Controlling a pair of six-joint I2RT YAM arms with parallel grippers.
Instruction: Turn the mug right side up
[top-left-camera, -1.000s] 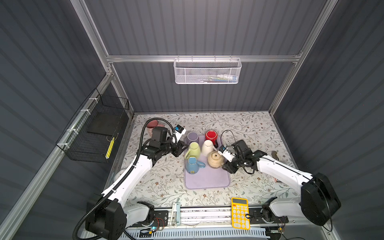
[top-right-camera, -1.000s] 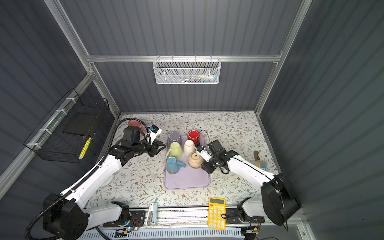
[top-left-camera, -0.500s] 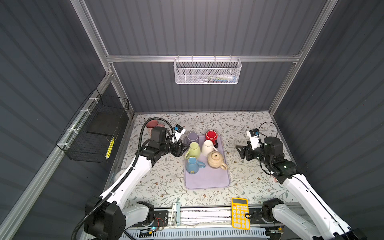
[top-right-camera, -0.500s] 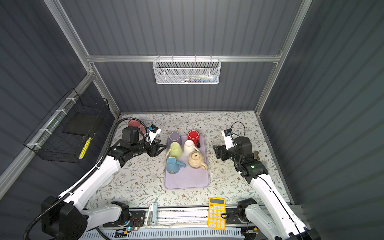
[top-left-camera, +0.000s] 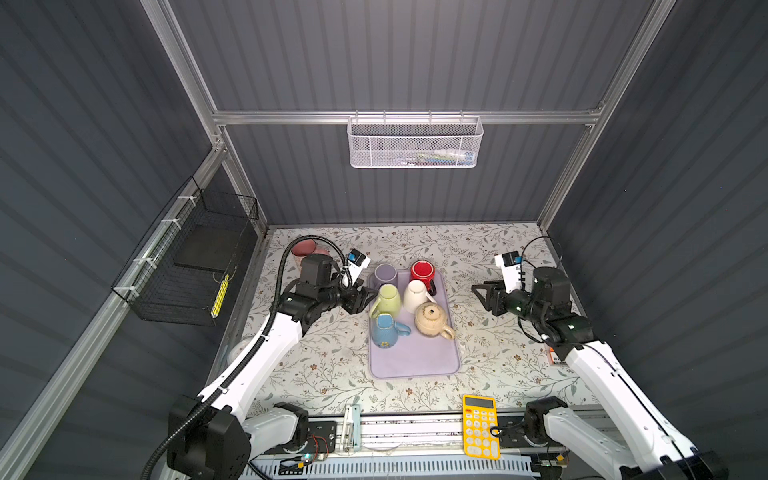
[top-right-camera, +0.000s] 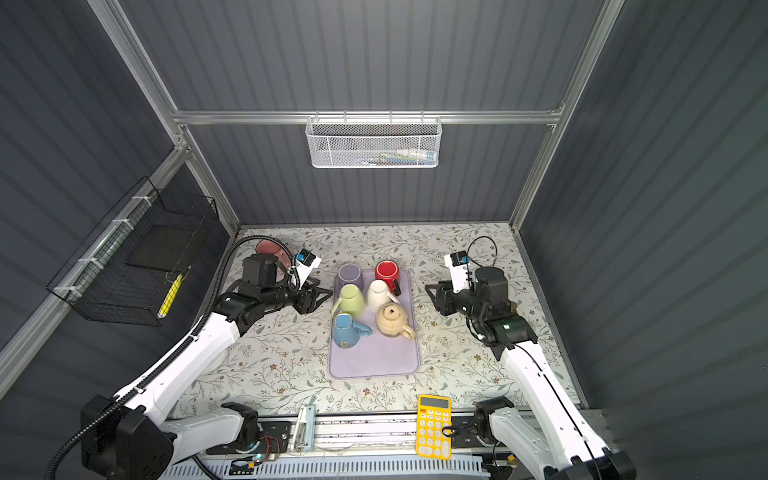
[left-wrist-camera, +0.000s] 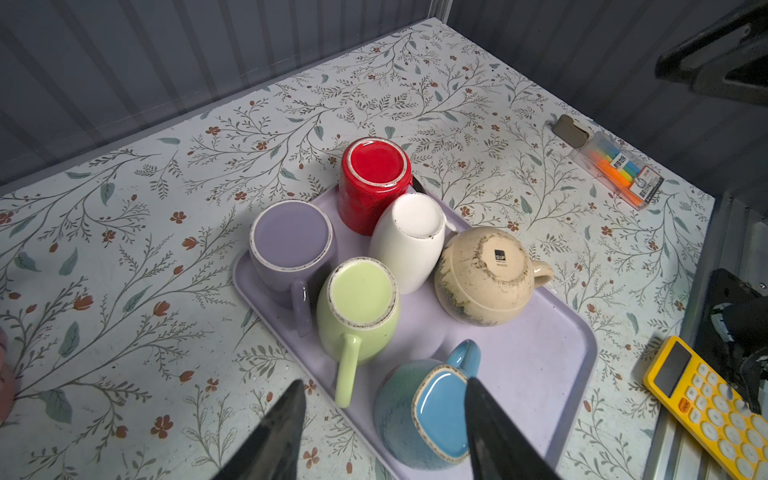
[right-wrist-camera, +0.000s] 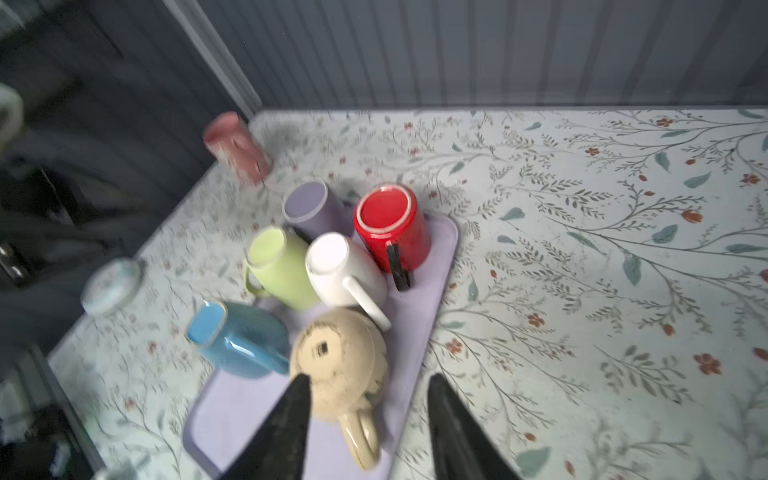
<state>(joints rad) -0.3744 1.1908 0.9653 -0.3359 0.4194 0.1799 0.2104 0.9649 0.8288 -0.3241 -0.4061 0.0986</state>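
Several mugs stand bottom-up on a lilac tray (top-left-camera: 415, 361): purple (top-left-camera: 385, 275), red (top-left-camera: 422, 271), green (top-left-camera: 388, 298), white (top-left-camera: 415, 294), blue (top-left-camera: 384, 330) and beige (top-left-camera: 432, 319). My left gripper (top-left-camera: 365, 297) hovers just left of the green mug, open and empty. In the left wrist view the blue mug (left-wrist-camera: 428, 411) lies below the left gripper (left-wrist-camera: 384, 382). My right gripper (top-left-camera: 478, 293) hangs open and empty to the right of the tray, pointing at the mugs. The right wrist view shows the beige mug (right-wrist-camera: 340, 365) beyond the right gripper (right-wrist-camera: 370, 376).
A pink cup (top-left-camera: 305, 249) stands behind the left arm at the back left. A yellow calculator (top-left-camera: 480, 426) lies at the front edge. A highlighter pack (left-wrist-camera: 619, 172) sits near the right wall. A small pale lid (right-wrist-camera: 110, 284) lies left of the tray.
My right arm pulled away from the beige mug, rising and moving right; the mug stays bottom-up on the tray. The left gripper opened wider beside the green mug.
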